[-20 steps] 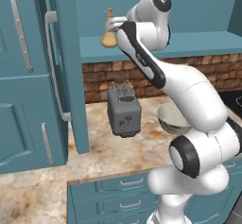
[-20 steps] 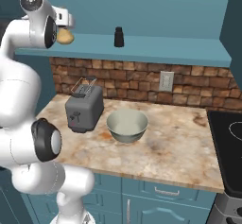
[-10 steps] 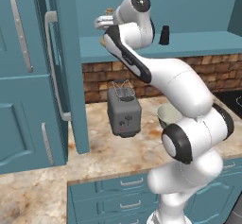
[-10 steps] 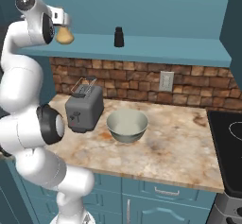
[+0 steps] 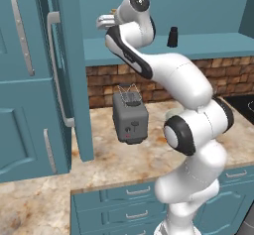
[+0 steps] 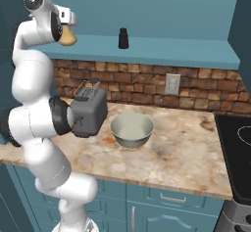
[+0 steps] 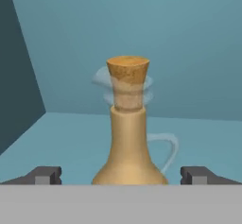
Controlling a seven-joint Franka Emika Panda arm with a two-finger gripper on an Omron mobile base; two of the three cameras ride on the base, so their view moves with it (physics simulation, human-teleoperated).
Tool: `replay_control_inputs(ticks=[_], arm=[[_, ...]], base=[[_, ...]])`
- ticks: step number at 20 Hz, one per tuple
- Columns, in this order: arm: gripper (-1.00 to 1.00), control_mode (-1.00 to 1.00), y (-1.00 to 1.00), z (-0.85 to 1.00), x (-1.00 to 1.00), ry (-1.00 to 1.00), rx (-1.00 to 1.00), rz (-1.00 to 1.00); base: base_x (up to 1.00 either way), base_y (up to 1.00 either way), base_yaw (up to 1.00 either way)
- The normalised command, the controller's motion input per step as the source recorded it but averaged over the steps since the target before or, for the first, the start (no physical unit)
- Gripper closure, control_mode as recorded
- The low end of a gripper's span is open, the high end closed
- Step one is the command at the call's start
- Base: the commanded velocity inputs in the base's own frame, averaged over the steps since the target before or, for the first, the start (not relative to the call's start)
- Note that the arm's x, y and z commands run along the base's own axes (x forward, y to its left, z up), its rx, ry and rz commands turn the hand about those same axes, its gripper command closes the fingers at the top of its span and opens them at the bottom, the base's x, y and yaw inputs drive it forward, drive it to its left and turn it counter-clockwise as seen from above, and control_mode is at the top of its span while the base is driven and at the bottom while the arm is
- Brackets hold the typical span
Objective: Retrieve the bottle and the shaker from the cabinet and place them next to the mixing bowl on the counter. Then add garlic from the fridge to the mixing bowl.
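Two fingertips flank the bottle (image 7: 127,138), one on each side of its round base and neither touching it, so your gripper (image 7: 122,175) stands wide and holds nothing. The bottle stands upright on the cabinet (image 6: 162,50) shelf, straight ahead of the gripper, its neck running up and its small handle out to one side. Relative to the bottle, the shaker (image 6: 123,38) stands well along the same shelf, and the mixing bowl (image 6: 131,129) sits down on the counter (image 6: 181,152) beside the toaster (image 6: 90,111). You likely only need to close in around the base.
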Motion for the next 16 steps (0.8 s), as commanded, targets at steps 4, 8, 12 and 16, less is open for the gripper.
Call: replay_control_inputs(ticks=[4, 8, 12, 16], arm=[[-1.0, -1.0, 0.0, -0.19, 0.62, 0.01, 0.0, 0.0], [-1.0, -1.0, 0.08, -0.08, 0.41, 0.01, 0.0, 0.0], [-1.0, -1.0, 0.11, 0.0, 0.17, 0.0, 0.0, 0.0], [-1.0, -1.0, 0.01, 0.0, 0.0, 0.0, 0.0, 0.0]], base=[[0.0, 0.0, 0.0], [0.0, 0.0, 0.0], [0.0, 0.0, 0.0], [0.0, 0.0, 0.0]])
